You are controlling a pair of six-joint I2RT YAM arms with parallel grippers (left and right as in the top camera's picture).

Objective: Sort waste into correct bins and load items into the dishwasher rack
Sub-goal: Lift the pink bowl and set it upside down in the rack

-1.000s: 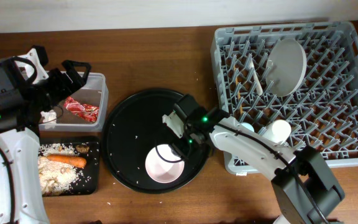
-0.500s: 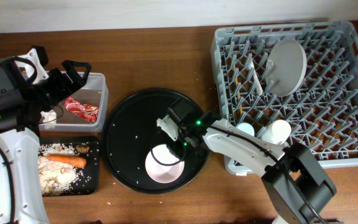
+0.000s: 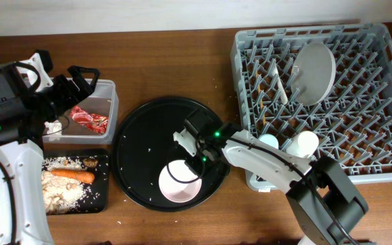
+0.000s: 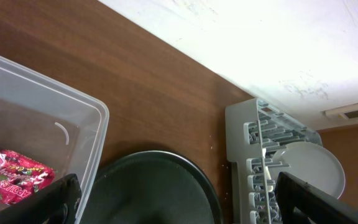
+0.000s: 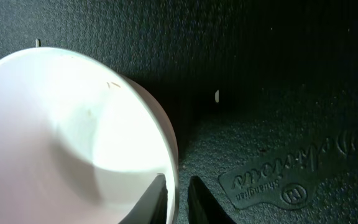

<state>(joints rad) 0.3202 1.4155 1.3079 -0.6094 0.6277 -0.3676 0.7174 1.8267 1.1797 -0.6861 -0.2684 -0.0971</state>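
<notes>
White bowl sits upright on the round black tray. Right gripper straddles its rim, jaws narrow; whether it pinches cannot be told. Left gripper, left of the tray, gapes wide, empty.

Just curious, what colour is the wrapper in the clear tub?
Red. The wrapper shows best in the left wrist view.

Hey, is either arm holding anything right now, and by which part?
The right gripper straddles the white bowl at its rim, one finger inside, one outside, but whether it pinches cannot be told. The left gripper is open, holding nothing.
</notes>
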